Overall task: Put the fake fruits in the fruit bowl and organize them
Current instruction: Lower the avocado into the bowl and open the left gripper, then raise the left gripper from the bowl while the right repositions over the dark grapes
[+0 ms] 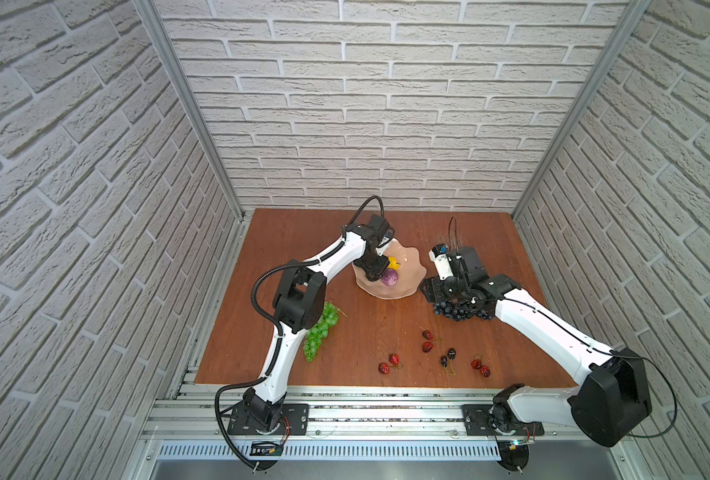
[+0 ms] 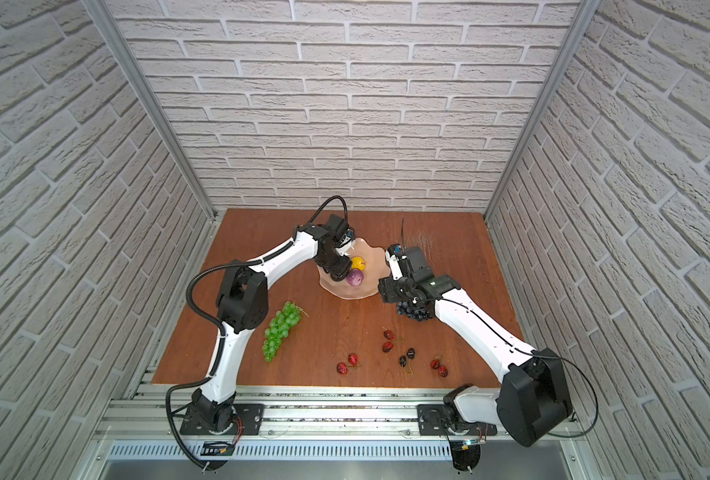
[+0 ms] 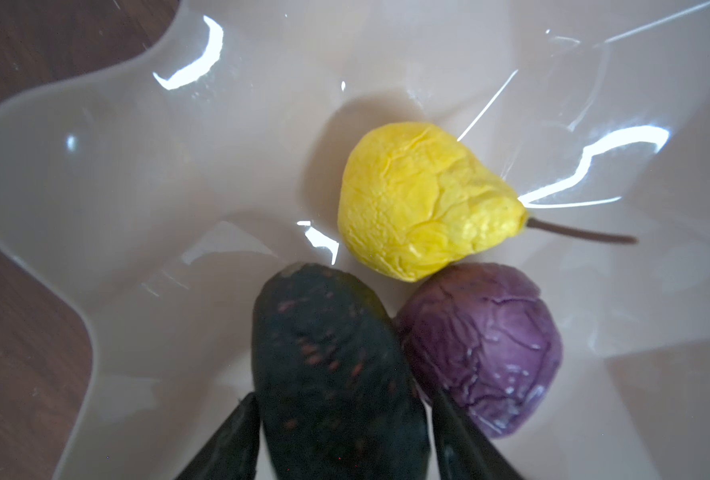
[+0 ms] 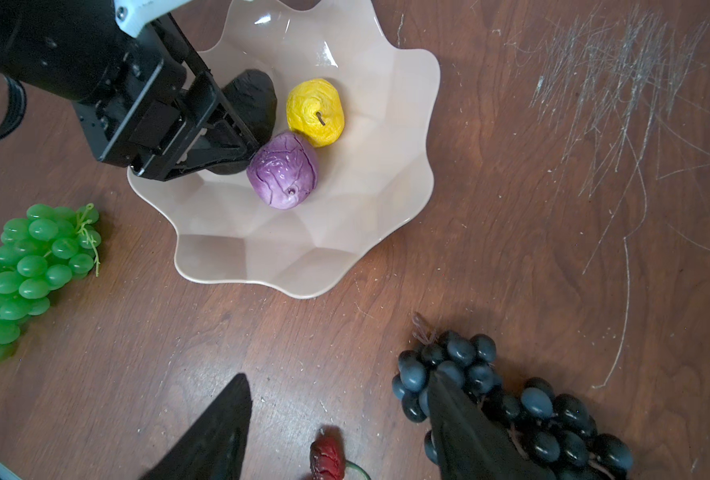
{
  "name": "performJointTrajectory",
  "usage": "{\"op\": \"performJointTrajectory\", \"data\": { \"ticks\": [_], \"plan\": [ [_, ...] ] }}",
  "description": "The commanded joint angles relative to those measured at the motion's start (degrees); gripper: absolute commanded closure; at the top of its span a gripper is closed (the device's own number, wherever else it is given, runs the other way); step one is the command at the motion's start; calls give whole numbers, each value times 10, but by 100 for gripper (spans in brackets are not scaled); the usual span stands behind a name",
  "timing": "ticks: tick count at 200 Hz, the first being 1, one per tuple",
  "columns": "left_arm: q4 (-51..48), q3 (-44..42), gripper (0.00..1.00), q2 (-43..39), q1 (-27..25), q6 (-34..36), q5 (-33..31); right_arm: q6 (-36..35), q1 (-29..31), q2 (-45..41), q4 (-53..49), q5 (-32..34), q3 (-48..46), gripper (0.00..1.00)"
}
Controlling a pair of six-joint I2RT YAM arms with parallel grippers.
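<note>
Our left hand (image 3: 340, 399) is down in the bowl (image 4: 303, 266) with the avocado (image 3: 328, 345) right between its fingers (image 3: 228, 440). It's not squeezing, it's opening to let go of it. The avocado lies in the bowl touching the purple fruit (image 3: 482, 349), with the pear (image 3: 419, 199) just beside. Our right hand (image 4: 337, 374) hangs partly open over the table (image 4: 511, 208), holding nothing, with one finger over the dark grapes (image 4: 461, 357). The green grapes (image 4: 25, 274) and cherries (image 1: 428, 346) lie out on the table.

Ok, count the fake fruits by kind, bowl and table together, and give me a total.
Green plastic grape bunch: 1
Dark blue-black grape bunch: 1
Dark oval avocado: 1
Yellow pear-shaped fruit: 1
Purple round fruit: 1
Stemmed cherries: 8
Total: 13
</note>
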Motion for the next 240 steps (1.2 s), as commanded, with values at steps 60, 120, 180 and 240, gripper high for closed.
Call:
{"op": "performJointTrajectory", "data": {
  "ticks": [60, 120, 180, 240],
  "plan": [
    [26, -26, 23, -76, 3, -6, 10, -7, 3, -39, -72, 42, 18, 31],
    [87, -201, 23, -246, 3, -73, -7, -14, 13, -10, -148, 141, 32, 36],
    [154, -351, 24, -392, 4, -151, -26, -29, 87, 110, -158, 210, 61, 39],
    [166, -423, 23, -481, 22, -171, -34, -65, 94, 195, -154, 242, 83, 41]
  ]
}}
